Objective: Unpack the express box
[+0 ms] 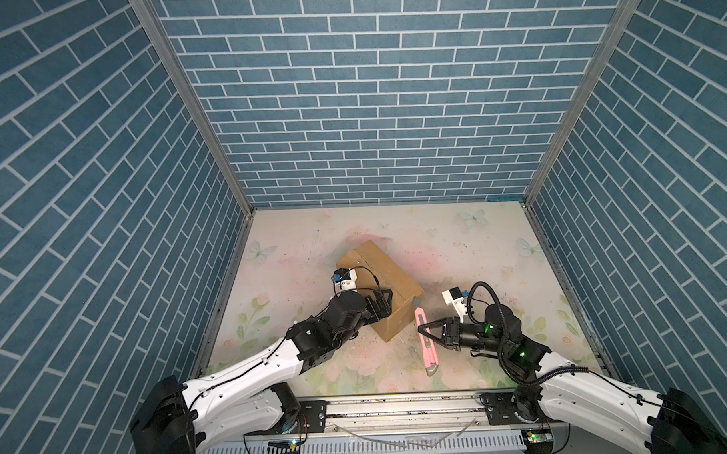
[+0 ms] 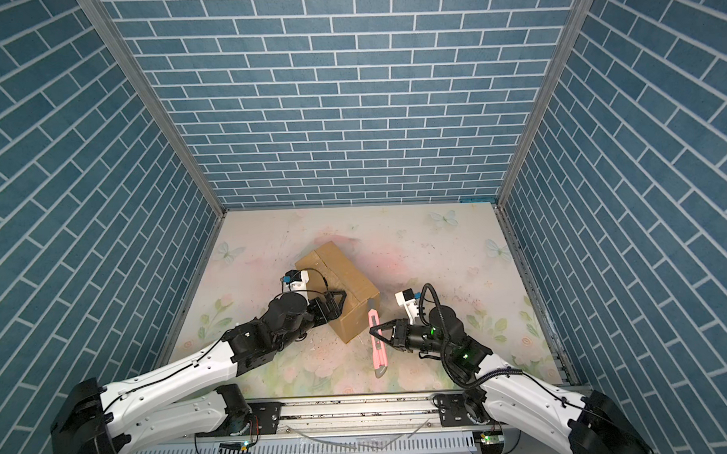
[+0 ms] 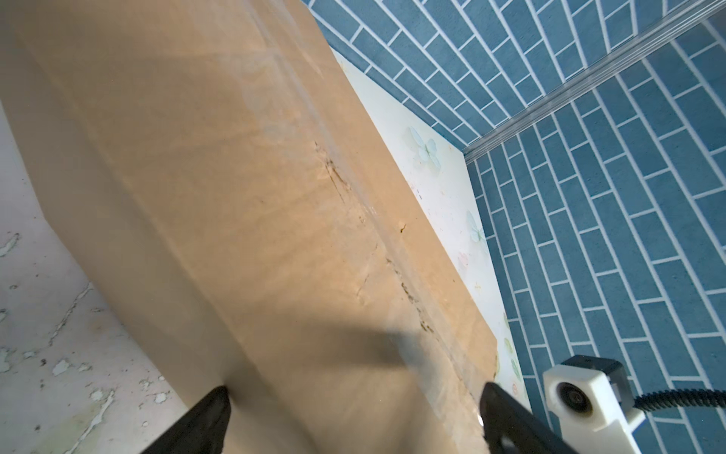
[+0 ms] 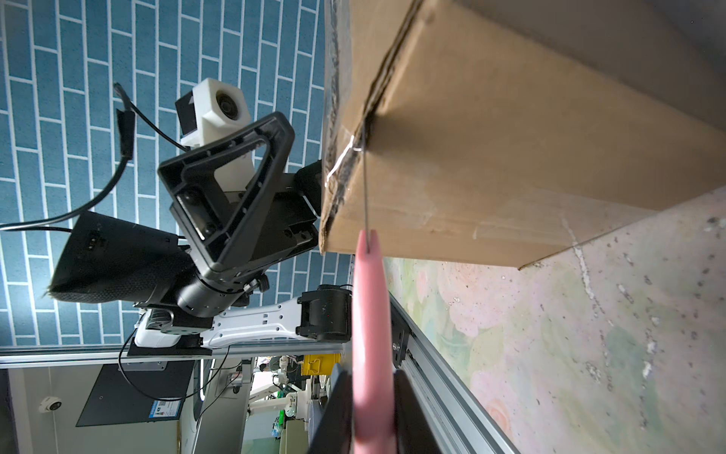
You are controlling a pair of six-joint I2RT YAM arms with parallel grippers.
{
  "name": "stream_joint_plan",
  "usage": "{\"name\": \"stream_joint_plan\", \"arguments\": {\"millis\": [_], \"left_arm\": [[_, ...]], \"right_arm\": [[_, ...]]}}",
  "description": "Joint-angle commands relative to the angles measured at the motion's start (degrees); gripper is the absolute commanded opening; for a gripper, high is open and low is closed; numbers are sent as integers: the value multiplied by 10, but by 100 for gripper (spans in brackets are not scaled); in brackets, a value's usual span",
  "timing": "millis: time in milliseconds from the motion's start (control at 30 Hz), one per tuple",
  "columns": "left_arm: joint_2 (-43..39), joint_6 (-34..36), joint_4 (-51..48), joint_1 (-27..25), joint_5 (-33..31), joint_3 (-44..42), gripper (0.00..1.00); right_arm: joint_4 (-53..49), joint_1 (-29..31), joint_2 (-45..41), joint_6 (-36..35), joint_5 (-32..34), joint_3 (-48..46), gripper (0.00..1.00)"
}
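at the right end effector: clenched on the handle of the slim pink plastic utility knife, about mid-handle, thin steel blade out. right wrist view shows the blade edge-on, running up the end face of the plain brown oblong corrugated cardboard express box. its tip sits at the flap seam, where the clear tape wraps over the edge. my read: the knife is held in line with that seam so a pull slits tape rather than board.

left end effector: released, jaws spread wide, lying over the box top at its near end. left wrist view has both black fingers in shot with the top face between them. it isn't pinching anything i can see. looks like a hold-down so the box doesn't slide under blade load; can't tell whether it actually presses.

box sits about mid tabletop, skewed, a bit left of centre, between both arms, with the knife just beside its near right corner. flaps are closed and the lengthwise seam is taped and scuffed, so contents are hidden and nothing is unpacked yet. risk: blade skids off the corner.
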Motion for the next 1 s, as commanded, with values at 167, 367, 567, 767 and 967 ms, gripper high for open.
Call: {"name": "stream_joint_plan", "arguments": {"millis": [167,367,567,767,967], "left_arm": [[-3,-9,47,-16,-27,-18,100],[0,-5,62,-21,-37,-27,100],[9,-5,83,-24,-42,-40,100],[27,-4,100,-27,-42,-43,100],[30,-3,108,-28,-43,-40,100]], "right_arm": [[58,6,20,18,-13,24,0],[77,7,29,31,-15,27,0],[79,8,31,38,-16,37,0],[84,9,41,43,-19,45,0],[103,13,60,46,-20,44,0]]}}
